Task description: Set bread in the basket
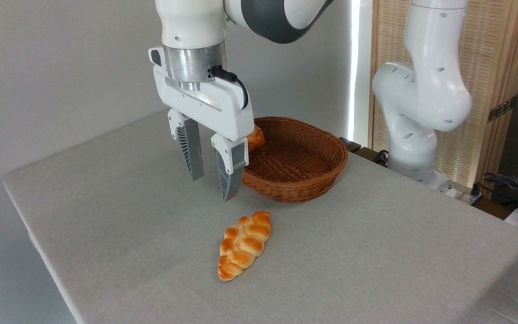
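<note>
- Braided bread [244,245] is lying nearest the camera on the grey table [106,234], at about six o'clock from the pincer, its long axis running from seven o'clock up to one o'clock, touching nothing but the cloth.
- Hanging above and just left of the loaf, the gripper [212,184] is pointing straight down with its two fingers spread and nothing between them; the tips are sitting clear of the tabletop and have not yet reached the bread.
- Peeking out behind the gripper's right finger, a small orange bun [255,137] is resting at the basket's near-left rim; whether it is inside or on the rim cannot be told.
- Sitting at about two o'clock from the loaf and apart from it, the brown wicker basket [322,180] is showing a bare woven floor.
- Standing at the far right, the robot's white base column [416,112] is rising in front of a slatted wooden screen [497,81].
- Risk, as a judgement: the fingers are lining up roughly squarely across the slanted loaf, but closing away from its middle could be pinching a tapered end and letting the glossy crust slip free; a low carry could also be clipping the thick rim or nudging the bun.
- No brand, label or readable writing is showing anywhere.
</note>
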Robot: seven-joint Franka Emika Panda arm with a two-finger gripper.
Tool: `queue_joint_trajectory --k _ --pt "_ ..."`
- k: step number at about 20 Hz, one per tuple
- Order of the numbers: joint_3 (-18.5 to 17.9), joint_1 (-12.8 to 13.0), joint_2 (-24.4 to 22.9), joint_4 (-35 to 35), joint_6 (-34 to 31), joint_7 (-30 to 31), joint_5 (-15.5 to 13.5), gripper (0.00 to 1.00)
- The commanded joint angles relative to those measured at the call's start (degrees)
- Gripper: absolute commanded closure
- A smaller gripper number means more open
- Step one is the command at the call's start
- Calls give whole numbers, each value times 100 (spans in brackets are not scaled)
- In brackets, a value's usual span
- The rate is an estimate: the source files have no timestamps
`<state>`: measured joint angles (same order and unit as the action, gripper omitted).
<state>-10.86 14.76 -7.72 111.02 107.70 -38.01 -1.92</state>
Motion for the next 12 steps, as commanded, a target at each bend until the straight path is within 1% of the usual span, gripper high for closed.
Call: queue_joint_trajectory --k 1,7,12 --pt "-57 1 -10 -46 6 -163 -37 0" --pt "-57 1 -63 -46 6 -215 -37 0" --pt "-110 1 -10 -2 41 -347 -37 0"
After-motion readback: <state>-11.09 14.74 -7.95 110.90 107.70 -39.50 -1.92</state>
